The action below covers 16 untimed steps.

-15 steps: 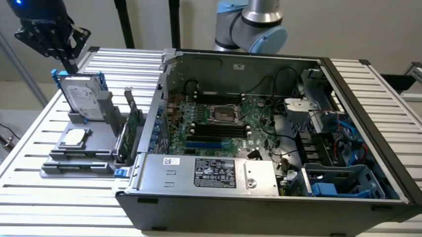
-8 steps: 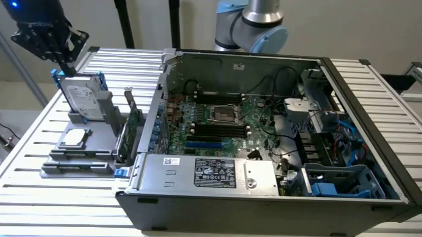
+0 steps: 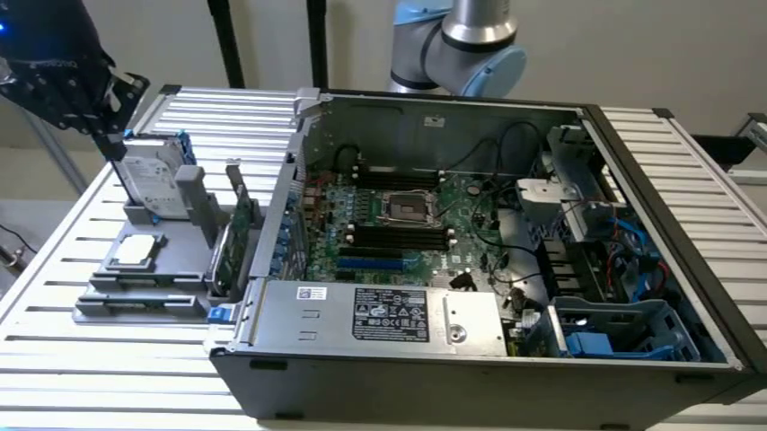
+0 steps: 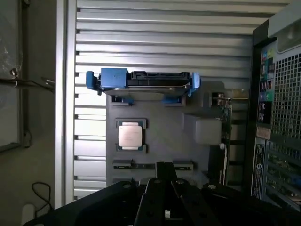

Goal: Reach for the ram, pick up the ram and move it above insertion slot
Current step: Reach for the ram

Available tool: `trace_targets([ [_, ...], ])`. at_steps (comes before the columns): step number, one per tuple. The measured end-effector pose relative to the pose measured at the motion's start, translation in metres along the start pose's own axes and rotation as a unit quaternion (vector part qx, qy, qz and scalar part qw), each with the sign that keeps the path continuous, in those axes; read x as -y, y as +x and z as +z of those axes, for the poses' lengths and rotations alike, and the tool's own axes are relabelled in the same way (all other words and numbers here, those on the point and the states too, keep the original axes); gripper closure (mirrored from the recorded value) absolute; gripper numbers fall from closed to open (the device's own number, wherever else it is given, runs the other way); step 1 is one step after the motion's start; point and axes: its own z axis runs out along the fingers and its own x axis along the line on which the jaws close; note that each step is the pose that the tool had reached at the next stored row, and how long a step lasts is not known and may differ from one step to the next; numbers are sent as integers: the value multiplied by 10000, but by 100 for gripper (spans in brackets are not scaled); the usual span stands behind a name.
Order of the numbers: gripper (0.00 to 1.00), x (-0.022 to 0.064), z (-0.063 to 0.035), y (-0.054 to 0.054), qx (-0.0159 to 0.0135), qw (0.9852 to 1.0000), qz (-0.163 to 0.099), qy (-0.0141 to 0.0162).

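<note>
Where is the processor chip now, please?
The processor chip lies on the grey tray at the exterior view's left, beside the computer case, near the hard drive.

The ram (image 4: 141, 165) stands on its long edge in a narrow grey holder and shows edge-on as a thin dark strip between two end clips. Its colour and chips cannot be made out. The holder is part of a grey fixture on the slatted worktop, just outside the open computer case. The insertion slot (image 3: 398, 237) is one of several long black slots lying side by side on the green motherboard inside the case, beside the processor socket, well apart from the ram.
</note>
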Motion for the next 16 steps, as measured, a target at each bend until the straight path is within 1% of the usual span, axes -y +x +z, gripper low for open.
trace_targets([
  [11, 89, 497, 6, -1, 0, 10000, 0, 0],
  [14, 89, 590, 14, 0, 0, 10000, 1, 0],
  [16, 89, 612, 17, 1, 0, 10000, 0, 0],
])
